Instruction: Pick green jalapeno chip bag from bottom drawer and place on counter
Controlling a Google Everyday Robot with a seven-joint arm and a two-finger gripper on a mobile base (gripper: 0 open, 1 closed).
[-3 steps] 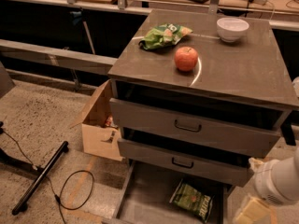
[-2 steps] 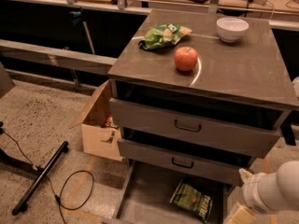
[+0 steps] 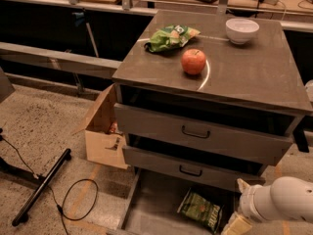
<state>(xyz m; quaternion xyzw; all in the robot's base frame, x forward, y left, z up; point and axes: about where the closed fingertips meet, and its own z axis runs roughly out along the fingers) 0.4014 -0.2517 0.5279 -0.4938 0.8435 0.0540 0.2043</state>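
The green jalapeno chip bag point(image 3: 200, 210) lies flat on the grey floor of the open bottom drawer point(image 3: 151, 204), partly under the front of the drawer above. My gripper point(image 3: 238, 225) is at the bottom right on its white arm point(image 3: 276, 199), low over the drawer and just right of the bag. It holds nothing that I can see. The counter point(image 3: 244, 72) is the grey-brown cabinet top with a thin white arc.
On the counter are a red apple point(image 3: 193, 61), a lime-green bag point(image 3: 170, 37) and a white bowl point(image 3: 242, 30). Two higher drawers with black handles point(image 3: 195, 132) stand slightly open. A cardboard box point(image 3: 102, 131), a black bar point(image 3: 41, 187) and a cable point(image 3: 73, 204) are on the floor to the left.
The white arm and gripper have moved left and down, closer to the chip bag in the bottom drawer. The bag and the counter objects have not moved.
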